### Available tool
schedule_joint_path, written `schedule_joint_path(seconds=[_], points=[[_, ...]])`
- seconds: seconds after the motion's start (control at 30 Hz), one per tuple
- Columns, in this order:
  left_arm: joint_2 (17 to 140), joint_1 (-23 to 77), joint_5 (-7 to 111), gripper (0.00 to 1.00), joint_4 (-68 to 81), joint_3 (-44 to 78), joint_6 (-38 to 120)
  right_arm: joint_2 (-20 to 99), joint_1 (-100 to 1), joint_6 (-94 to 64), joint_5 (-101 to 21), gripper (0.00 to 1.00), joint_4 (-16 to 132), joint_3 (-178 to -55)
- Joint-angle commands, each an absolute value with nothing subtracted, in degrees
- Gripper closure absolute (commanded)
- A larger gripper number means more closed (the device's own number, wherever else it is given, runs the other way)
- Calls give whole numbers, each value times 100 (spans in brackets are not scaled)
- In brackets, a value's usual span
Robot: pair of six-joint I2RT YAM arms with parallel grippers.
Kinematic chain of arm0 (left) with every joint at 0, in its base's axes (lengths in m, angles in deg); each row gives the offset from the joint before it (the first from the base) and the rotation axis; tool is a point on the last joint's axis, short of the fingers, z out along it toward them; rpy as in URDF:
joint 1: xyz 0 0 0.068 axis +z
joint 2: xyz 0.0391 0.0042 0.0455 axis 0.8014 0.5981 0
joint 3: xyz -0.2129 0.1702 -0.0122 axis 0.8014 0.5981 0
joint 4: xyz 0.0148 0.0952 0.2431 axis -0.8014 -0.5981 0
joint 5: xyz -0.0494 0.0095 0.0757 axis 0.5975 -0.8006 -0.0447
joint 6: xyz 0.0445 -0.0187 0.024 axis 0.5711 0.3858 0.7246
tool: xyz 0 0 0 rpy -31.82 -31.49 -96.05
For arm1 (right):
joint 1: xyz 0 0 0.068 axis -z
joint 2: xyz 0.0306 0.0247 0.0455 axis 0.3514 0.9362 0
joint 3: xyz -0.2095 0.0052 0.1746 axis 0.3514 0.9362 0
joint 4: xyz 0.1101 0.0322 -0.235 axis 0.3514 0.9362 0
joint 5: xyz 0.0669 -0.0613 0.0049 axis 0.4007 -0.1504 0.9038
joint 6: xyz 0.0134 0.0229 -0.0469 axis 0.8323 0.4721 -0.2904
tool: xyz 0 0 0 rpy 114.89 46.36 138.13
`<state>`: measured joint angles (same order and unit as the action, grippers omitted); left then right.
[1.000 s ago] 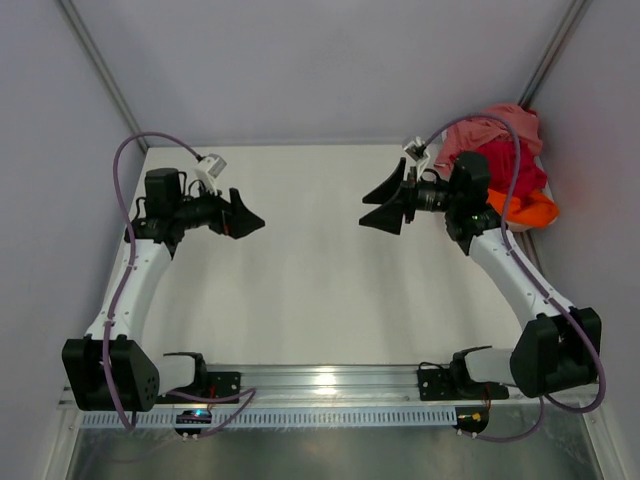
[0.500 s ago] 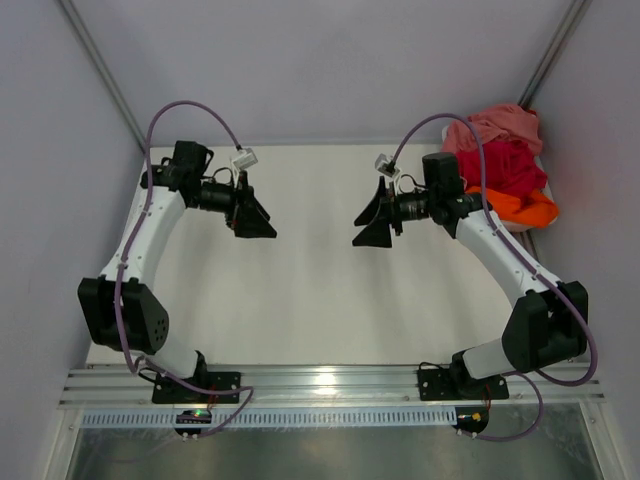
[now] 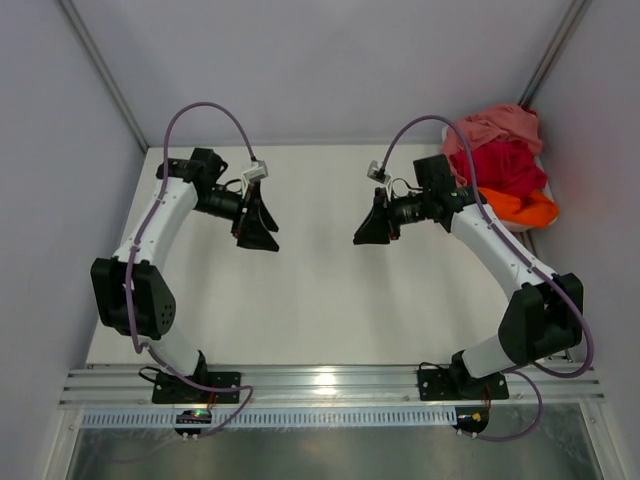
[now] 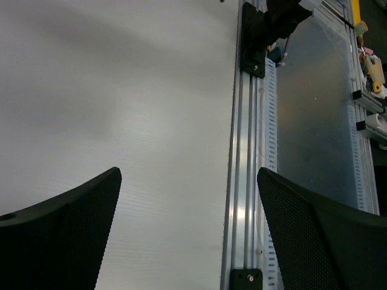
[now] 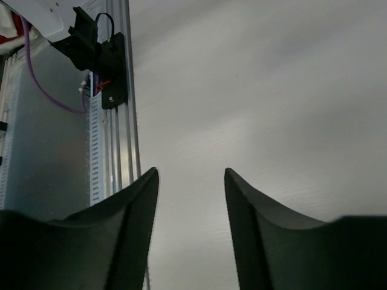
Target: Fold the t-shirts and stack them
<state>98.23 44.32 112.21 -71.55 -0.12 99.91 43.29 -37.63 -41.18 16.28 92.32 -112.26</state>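
Note:
The t-shirts lie in a heap at the table's far right corner: a salmon-pink one on top, a crimson one under it, an orange one at the front. My left gripper hangs over the bare table left of centre, jaws wide open and empty. My right gripper hangs right of centre, well left of the heap. Its jaws stand a narrower gap apart with nothing between them. Both grippers face each other across the middle.
The white table top spreads under both grippers. An aluminium rail with the arm bases runs along the near edge and shows in both wrist views. Grey walls close in the left, back and right sides.
Both grippers have moved a little toward the near edge and drawn slightly toward the middle. The right jaws have narrowed a lot; the left jaws only slightly.

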Motion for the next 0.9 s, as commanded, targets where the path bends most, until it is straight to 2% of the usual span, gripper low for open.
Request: schedule_joint_path(seconds=[0.0, 0.03, 0.07, 0.2, 0.23, 0.27, 0.33, 0.37, 0.4, 0.53, 0.57, 0.6, 0.63, 0.67, 0.77, 0.8, 0.87], points=[[9633, 4404, 11408, 1, -8367, -204, 10134, 4340, -3877, -4295, 1602, 40, 9322, -11546], [9625, 4395, 11408, 1, -8350, -169, 10125, 4340, -3894, -4303, 1602, 29, 9313, -11546], [9607, 4395, 11426, 1, -8332, -160, 10116, 4349, -3938, -4321, 1619, 29, 9321, -11546], [9607, 4360, 11478, 14, -8270, -116, 10107, 4392, -3991, -4391, 1628, 34, 9392, -11607], [9616, 4351, 11487, 18, -8262, -107, 10107, 4401, -4009, -4409, 1628, 37, 9418, -11625], [9624, 4334, 11505, 22, -8262, -89, 10107, 4419, -4017, -4435, 1637, 54, 9479, -11634], [9668, 4307, 11514, 60, -8253, -80, 10107, 4428, -4061, -4532, 1628, 95, 9532, -11660], [9677, 4299, 11514, 95, -8261, -81, 10099, 4419, -4070, -4610, 1680, 97, 9680, -11669], [9695, 4299, 11496, 100, -8253, -72, 10072, 4419, -4096, -4863, 1794, 97, 9795, -11678], [9712, 4264, 11487, 100, -8253, -81, 10063, 4340, -4219, -4857, 1559, 97, 9770, -11643], [9712, 4263, 11487, 67, -8227, -89, 10037, 4331, -4228, -4848, 1532, 96, 9761, -11643], [9704, 4255, 11487, 40, -8200, -98, 10002, 4331, -4228, -4866, 1523, 55, 9787, -11660], [9704, 4255, 11470, 25, -8165, -89, 9915, 4322, -4228, -4866, 1522, 39, 9814, -11678], [9686, 4255, 11461, 12, -8104, -81, 9879, 4322, -4228, -4875, 1531, 33, 9831, -11678], [9677, 4246, 11452, 12, -8033, -63, 9809, 4287, -4229, -4883, 1531, 27, 9840, -11669], [9677, 4246, 11461, 11, -8033, -63, 9808, 4287, -4237, -4901, 1540, 12, 9849, -11669], [9677, 4246, 11461, 10, -8033, -45, 9791, 4287, -4237, -4910, 1557, 9, 9858, -11643]])
